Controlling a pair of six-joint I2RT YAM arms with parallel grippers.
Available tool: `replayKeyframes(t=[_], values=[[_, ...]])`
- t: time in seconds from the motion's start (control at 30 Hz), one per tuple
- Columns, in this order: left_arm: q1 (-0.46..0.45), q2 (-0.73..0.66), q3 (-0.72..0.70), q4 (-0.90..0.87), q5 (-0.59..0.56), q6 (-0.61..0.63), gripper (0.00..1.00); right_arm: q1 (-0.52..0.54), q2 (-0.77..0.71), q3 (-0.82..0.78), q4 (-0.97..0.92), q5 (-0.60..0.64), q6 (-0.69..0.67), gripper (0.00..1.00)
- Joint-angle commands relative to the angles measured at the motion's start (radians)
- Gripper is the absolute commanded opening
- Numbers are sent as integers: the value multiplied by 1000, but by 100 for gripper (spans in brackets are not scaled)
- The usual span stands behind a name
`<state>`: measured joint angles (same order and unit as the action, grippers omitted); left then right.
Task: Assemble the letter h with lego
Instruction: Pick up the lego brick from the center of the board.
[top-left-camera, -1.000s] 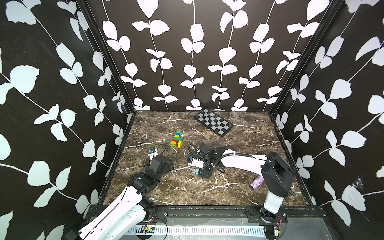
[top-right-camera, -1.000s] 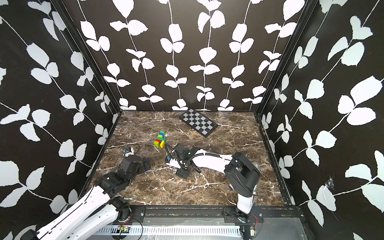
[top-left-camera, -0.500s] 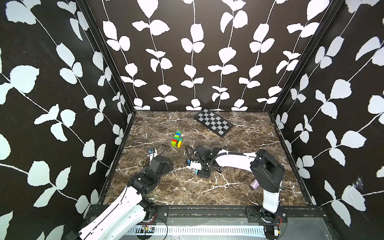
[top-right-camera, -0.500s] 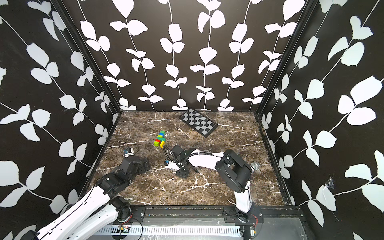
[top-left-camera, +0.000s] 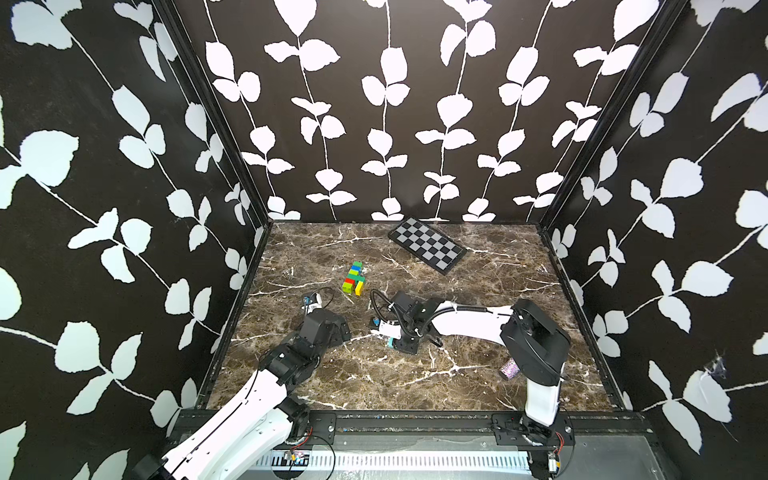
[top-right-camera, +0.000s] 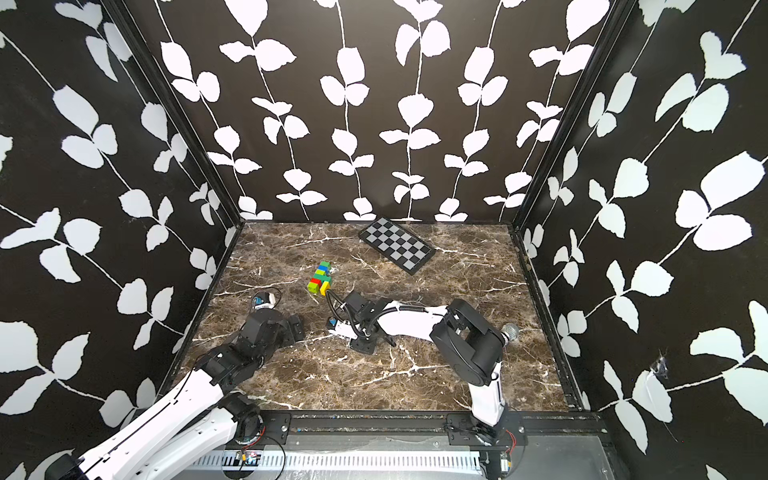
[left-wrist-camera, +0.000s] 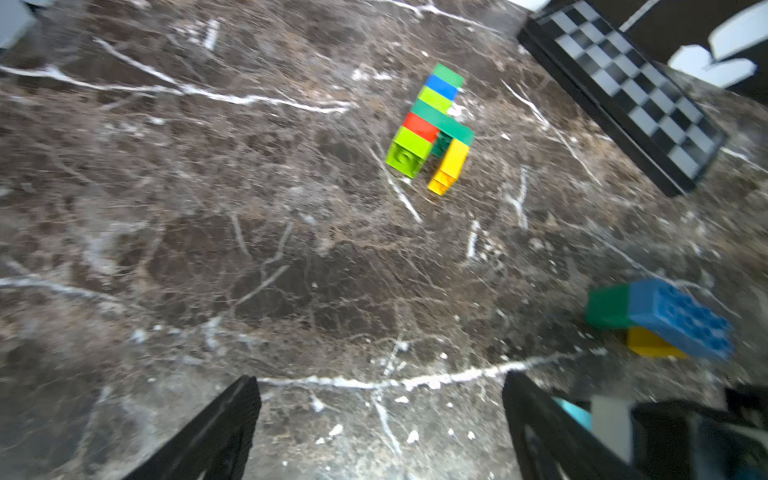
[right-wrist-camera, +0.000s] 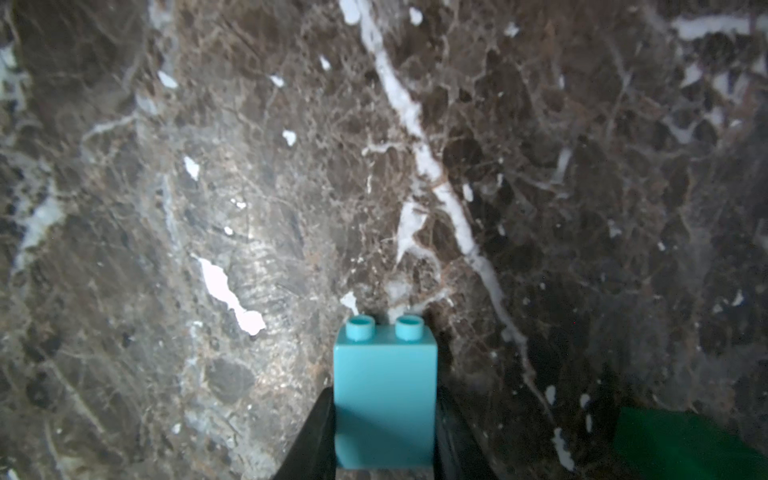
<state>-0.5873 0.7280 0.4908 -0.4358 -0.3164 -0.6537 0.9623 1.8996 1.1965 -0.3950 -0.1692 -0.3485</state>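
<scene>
in right gripper (right-wrist-camera: 384, 419), pale-blue 2-stud brick (right-wrist-camera: 385, 374)

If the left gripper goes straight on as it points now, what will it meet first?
Likely the bare table just ahead of the left gripper; further on, the coloured lego build lies nearly in line.

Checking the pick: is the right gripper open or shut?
Shut on the pale blue brick: jaws of the right gripper press both its sides.
</scene>
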Motion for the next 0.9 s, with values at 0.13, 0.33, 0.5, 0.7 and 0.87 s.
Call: replayKeyframes(t=[0.13,0.33,0.5,0.7,0.87], values=[[4,-24,23,9,256,64,86,7,-85,-81,123,8,61,14],[-24,-38,1,84,511,69,84,-22,-223,-196,294,-80,142,6],[-99,53,18,220,644,52,84,-75,-333,-314,470,-185,220,2],[-106,247,35,401,795,-9,79,-110,-373,-384,587,-243,257,0],[-108,294,69,400,774,2,78,-118,-410,-407,602,-263,249,0]])
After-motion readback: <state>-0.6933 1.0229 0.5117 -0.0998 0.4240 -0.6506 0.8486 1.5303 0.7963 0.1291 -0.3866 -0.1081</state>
